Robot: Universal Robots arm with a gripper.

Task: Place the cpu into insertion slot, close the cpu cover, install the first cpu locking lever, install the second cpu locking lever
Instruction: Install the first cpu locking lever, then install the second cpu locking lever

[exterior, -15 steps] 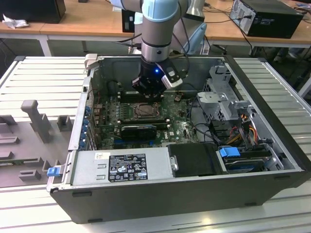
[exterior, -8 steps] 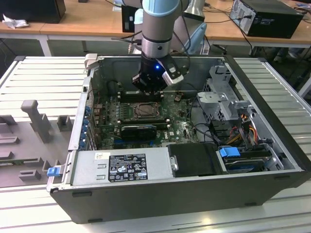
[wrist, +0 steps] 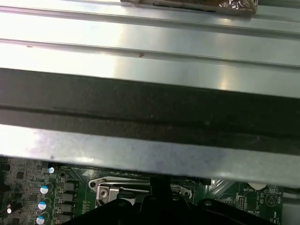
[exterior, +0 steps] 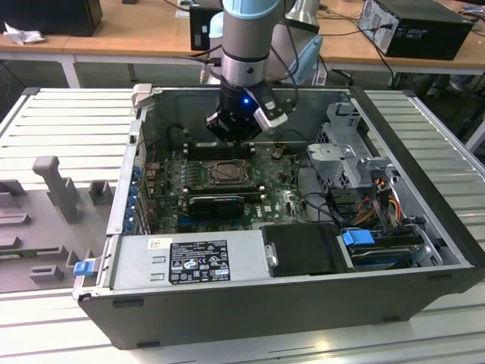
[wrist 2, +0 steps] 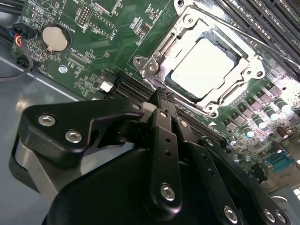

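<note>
The cpu (wrist 2: 202, 69) lies flat in the insertion slot (exterior: 226, 173), its pale metal top showing through the cut-out of the cpu cover (wrist 2: 185, 26). The cover lies down over the chip. My gripper (wrist 2: 161, 96) hangs just above the green board beside one corner of the socket, shut with nothing between its fingers. In the exterior view the gripper (exterior: 236, 136) is over the far edge of the socket inside the open computer case. A black fingertip (wrist: 159, 187) shows next to a silvery lever (wrist: 117, 180) in the first wrist view. Whether the levers are latched I cannot tell.
Long black memory slots (wrist 2: 276, 18) flank the socket, and a coin battery (wrist 2: 55, 37) sits on the board. The case wall (wrist: 150, 112) rises close behind the gripper. A power supply (exterior: 189, 258) and drive cage (exterior: 348, 152) fill the case's near and right sides.
</note>
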